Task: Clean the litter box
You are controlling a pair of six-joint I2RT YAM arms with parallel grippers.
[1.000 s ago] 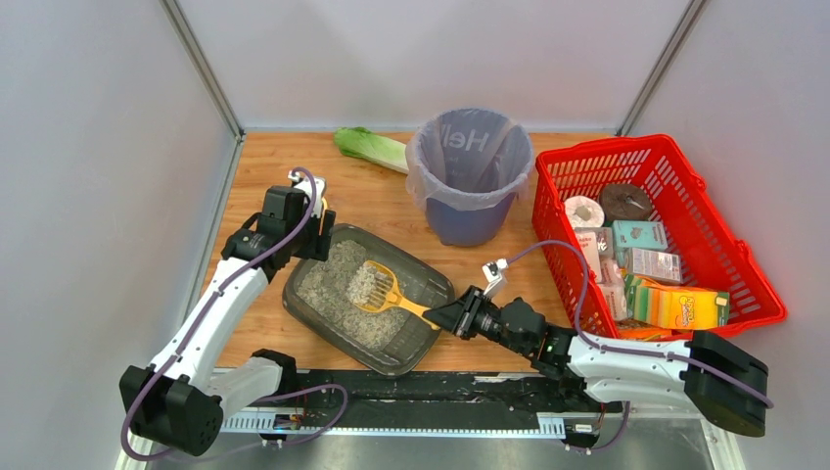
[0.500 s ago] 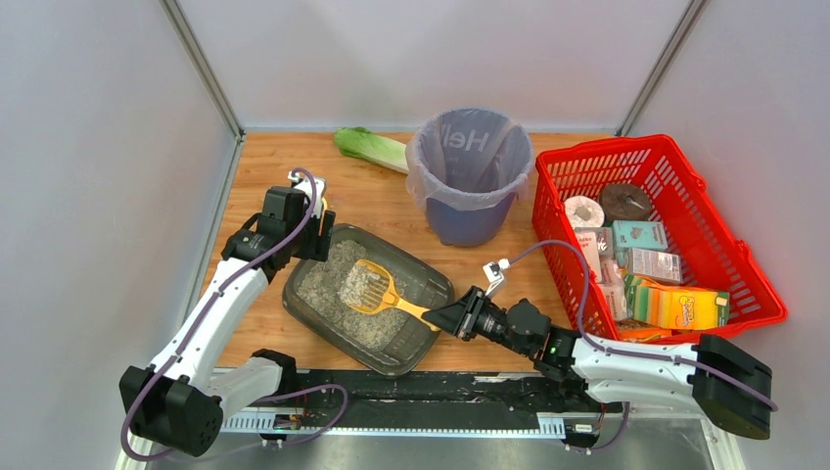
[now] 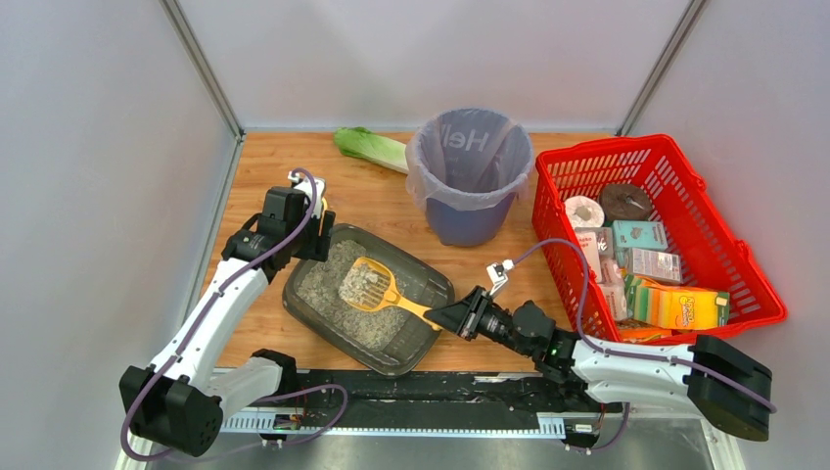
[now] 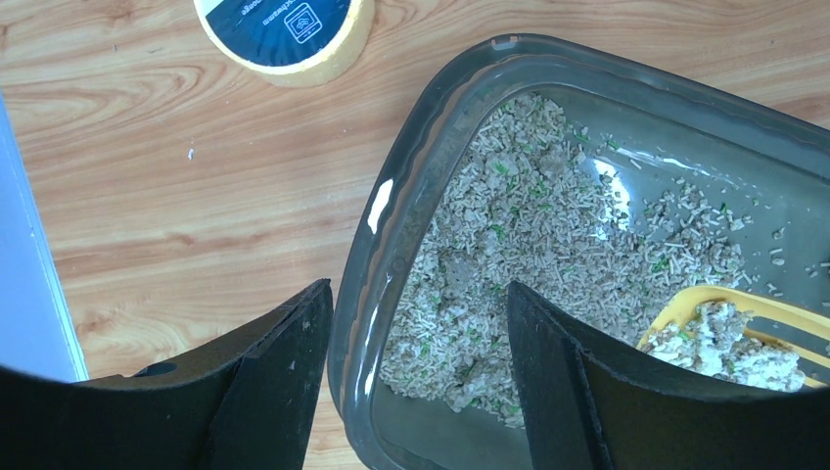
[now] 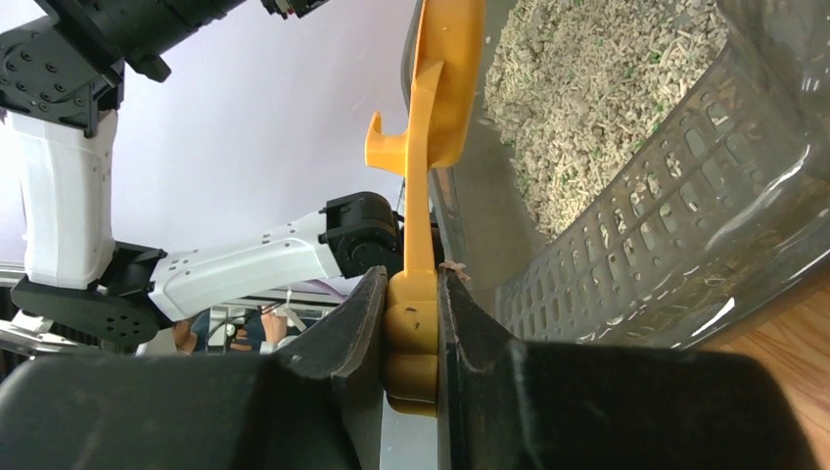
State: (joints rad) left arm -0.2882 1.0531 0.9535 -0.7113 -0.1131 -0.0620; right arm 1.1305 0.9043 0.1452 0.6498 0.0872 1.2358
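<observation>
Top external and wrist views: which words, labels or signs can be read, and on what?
"Hel" on the bin's purple liner; the rest is lost in folds.
Packages in the red basket: print too small to read.
Round yellow-rimmed disc: dark label with a wifi-like icon, words too small.
Litter box and yellow scoop: no print seen.

Grey litter box (image 3: 419,277) (litter heaped leftward), table's front-left.
</observation>
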